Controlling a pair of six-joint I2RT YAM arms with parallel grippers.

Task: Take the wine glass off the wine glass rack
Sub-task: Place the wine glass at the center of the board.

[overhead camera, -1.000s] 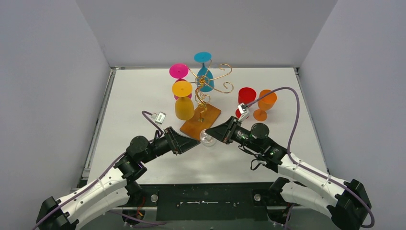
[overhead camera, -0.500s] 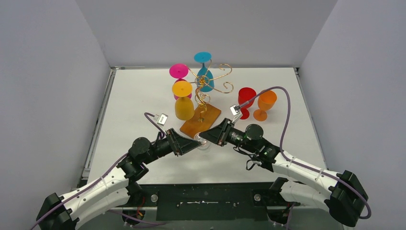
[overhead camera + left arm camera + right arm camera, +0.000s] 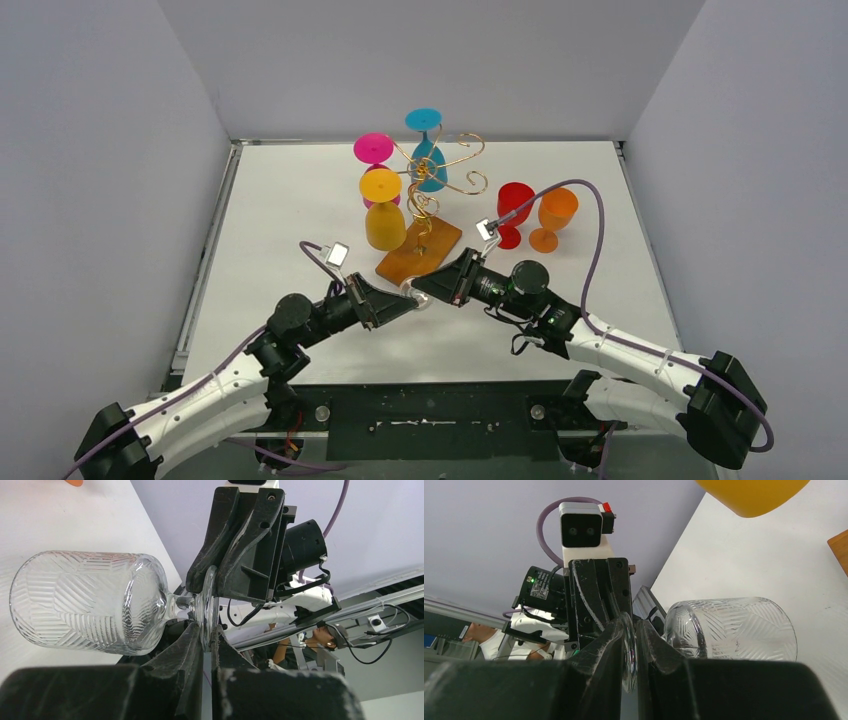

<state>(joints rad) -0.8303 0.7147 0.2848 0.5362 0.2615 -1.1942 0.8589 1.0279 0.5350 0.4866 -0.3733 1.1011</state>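
Observation:
A clear patterned wine glass (image 3: 420, 296) hangs upside down in the air just in front of the wine glass rack (image 3: 432, 190), whose orange-brown base (image 3: 425, 252) sits mid-table. Both grippers hold its flat foot from opposite sides. My left gripper (image 3: 207, 639) is shut on the foot's rim, with the bowl (image 3: 85, 600) hanging below it. My right gripper (image 3: 629, 641) is shut on the same foot (image 3: 628, 652), the bowl (image 3: 734, 627) below it. From above, the left gripper (image 3: 404, 302) and right gripper (image 3: 434, 291) meet tip to tip.
A pink glass (image 3: 373, 150), a yellow glass (image 3: 384, 215) and a teal glass (image 3: 428, 150) hang on the rack's gold arms. A red glass (image 3: 514, 205) and an orange glass (image 3: 555, 215) stand on the table to the right. Grey walls enclose three sides.
The right arm carried the clear glass a little to the left, toward the left arm. The left gripper's fingers came together on the glass foot.

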